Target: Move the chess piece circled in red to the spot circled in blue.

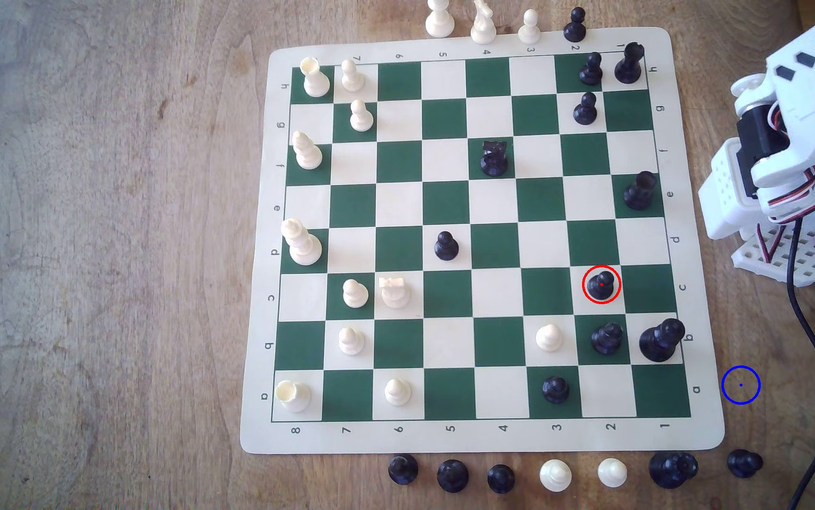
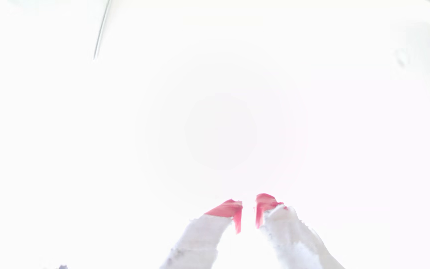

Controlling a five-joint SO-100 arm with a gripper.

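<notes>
Pawn (image 1: 601, 284), black, red-ringed, upright on the board (image 1: 700, 294).
We see the blue-ringed spot (image 1: 740, 385) on bare wood; in the overexposed wrist view the gripper (image 2: 248, 207) is slightly parted, empty.

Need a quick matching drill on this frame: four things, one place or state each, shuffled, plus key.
Things
1. red-circled black pawn
2. blue ring
3. gripper
4. black cable

Places or states
A. bare wood just off the board's corner, at the exterior view's right
B. jaws slightly apart, holding nothing
C. runs over the table past the ring
D. upright on a white square, row c, column 2

Pairs: 1-D, 2-A, 3-B, 4-C
</notes>
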